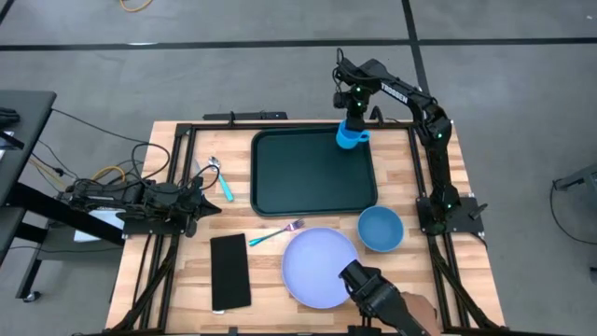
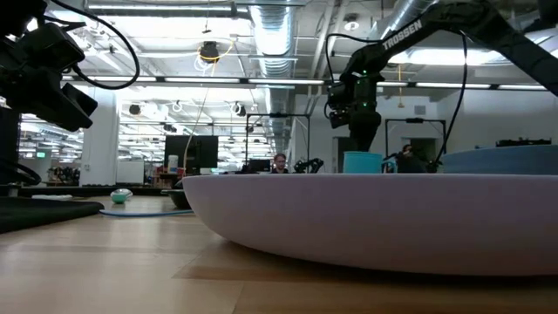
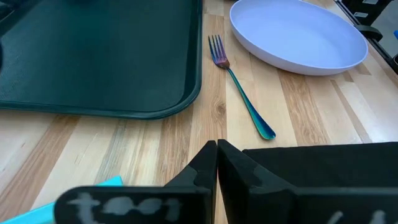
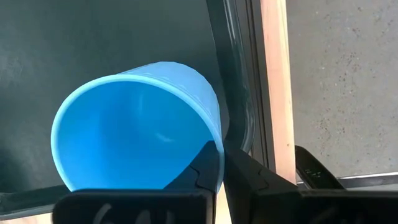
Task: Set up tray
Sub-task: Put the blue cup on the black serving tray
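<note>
Table: light wooden slatted table top point(image 1: 168, 280) with a black frame, on a grey floor.
Tray: large dark green rectangular plastic tray point(image 1: 308, 177) lies flat at the far middle of the table.
Plate: round pale lilac plate point(image 1: 317, 271) is near the front edge, apart from the tray.
Right gripper: right gripper point(image 4: 221, 163) is at the far right corner of the tray, its fingers pinched on the rim of the light blue plastic cup point(image 1: 350, 137).
Left gripper: left gripper point(image 3: 216, 155) is low at the left side of the table, fingers together, holding nothing.
Fork: thin iridescent metal fork point(image 3: 239, 96) lies between tray and plate.
</note>
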Motion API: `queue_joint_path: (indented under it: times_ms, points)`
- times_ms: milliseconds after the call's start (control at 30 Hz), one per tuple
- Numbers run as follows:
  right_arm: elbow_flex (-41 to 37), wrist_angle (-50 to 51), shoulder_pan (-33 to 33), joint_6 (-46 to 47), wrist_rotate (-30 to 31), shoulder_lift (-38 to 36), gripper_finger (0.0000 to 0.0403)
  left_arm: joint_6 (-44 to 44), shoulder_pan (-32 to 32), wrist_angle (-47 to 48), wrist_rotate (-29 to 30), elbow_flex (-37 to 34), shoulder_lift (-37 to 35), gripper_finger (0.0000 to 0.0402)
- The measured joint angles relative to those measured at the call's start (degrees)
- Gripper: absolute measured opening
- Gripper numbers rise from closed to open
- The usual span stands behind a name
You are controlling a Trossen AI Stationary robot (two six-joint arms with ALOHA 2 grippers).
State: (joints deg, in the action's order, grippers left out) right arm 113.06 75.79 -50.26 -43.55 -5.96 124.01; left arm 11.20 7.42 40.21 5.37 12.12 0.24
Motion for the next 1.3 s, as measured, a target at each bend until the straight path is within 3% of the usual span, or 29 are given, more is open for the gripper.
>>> queue_joint_path:
  times_ms: [1300]
  points:
    - [-0.83, -2.38, 1.05, -0.02, 2.33, 2.4, 0.0012, 0.0, 0.0, -0.02, 0.0, 0.0, 0.0, 0.0]
